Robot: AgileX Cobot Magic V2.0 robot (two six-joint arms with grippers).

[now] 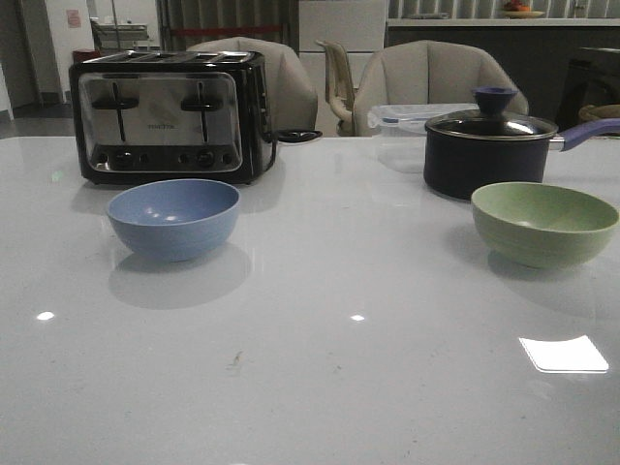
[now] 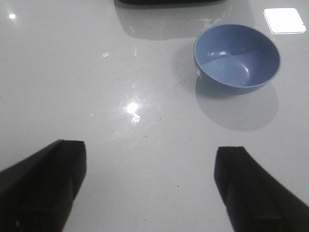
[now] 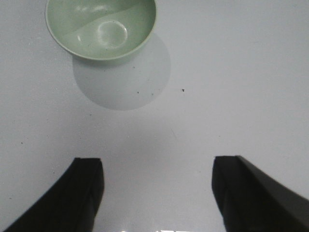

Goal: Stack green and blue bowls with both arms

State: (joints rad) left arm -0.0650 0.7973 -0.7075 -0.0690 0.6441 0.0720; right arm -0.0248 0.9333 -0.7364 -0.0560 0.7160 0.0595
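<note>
In the front view we see the blue bowl standing upright on the glossy white table, just in front of the toaster, close to it but apart. It is plain, round and matte, a dusty blue with faint rings on its outer wall, and it holds nothing. The green bowl is well to the right of the toaster, just in front of and slightly right of the dark saucepan, which carries a glass lid with a blue knob and a bluish handle. This bowl is a pale sage green, of like size and also bare inside. A small line of lettering sits on the toaster's metal face, but we cannot read it. Neither arm shows in this view.

In the left wrist view we find the left gripper above the table with its two dark fingers spread wide and nothing between them. The blue bowl lies well apart from them, its smooth inside half lit and half in shadow, near the toaster's dark edge.

In the right wrist view the right gripper likewise has its fingers parted wide over bare table, holding nothing. The green bowl sits well clear of them, showing a round flat bottom and a few tiny dark specks inside.
</note>
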